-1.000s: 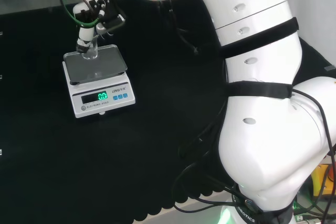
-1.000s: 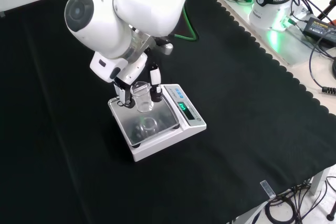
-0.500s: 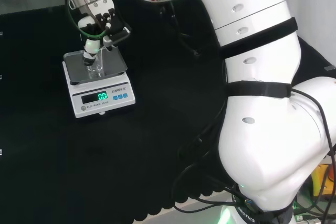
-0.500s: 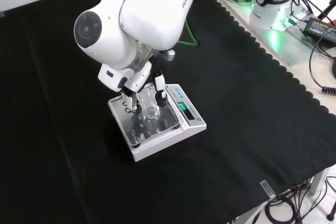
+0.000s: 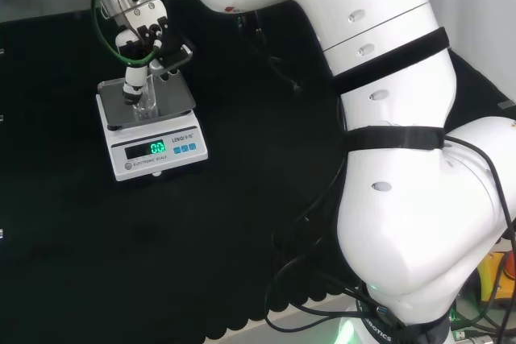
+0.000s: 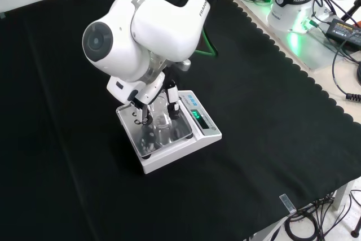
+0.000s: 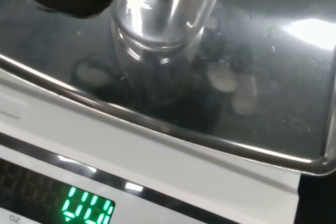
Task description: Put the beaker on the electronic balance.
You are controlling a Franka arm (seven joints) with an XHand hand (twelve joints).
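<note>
Your hand (image 6: pixel 148 95) is down over the electronic balance (image 6: pixel 169 136), which sits on the black-clothed table (image 6: pixel 271 117). The fingers (image 6: pixel 172 104) are curled on either side of the clear beaker (image 6: pixel 161 115) and clamp it between them. In the front view, one dark-tipped finger stands at the beaker's right and another at its left, both touching the glass.

The beaker stands upright over the balance's shiny steel pan (image 6: pixel 148 136). In the wrist view, the beaker (image 7: pixel 157 19) seems to meet its own reflection on the pan (image 7: pixel 273 77), so its base looks to be on the metal or just above it (you cannot tell for sure whether it rests there). It sits toward the front of the pan, near the display side.

In the head view, you see the hand (image 5: pixel 143 34) reaching down from the top, with the beaker (image 5: pixel 143 98) below it on the balance (image 5: pixel 151 130). The green display (image 5: pixel 157 148) is lit at the front of the white housing. A green cable (image 5: pixel 109 30) loops beside the hand. The arm's large white link (image 6: pixel 141 32) stands above the hand in the front view
</note>
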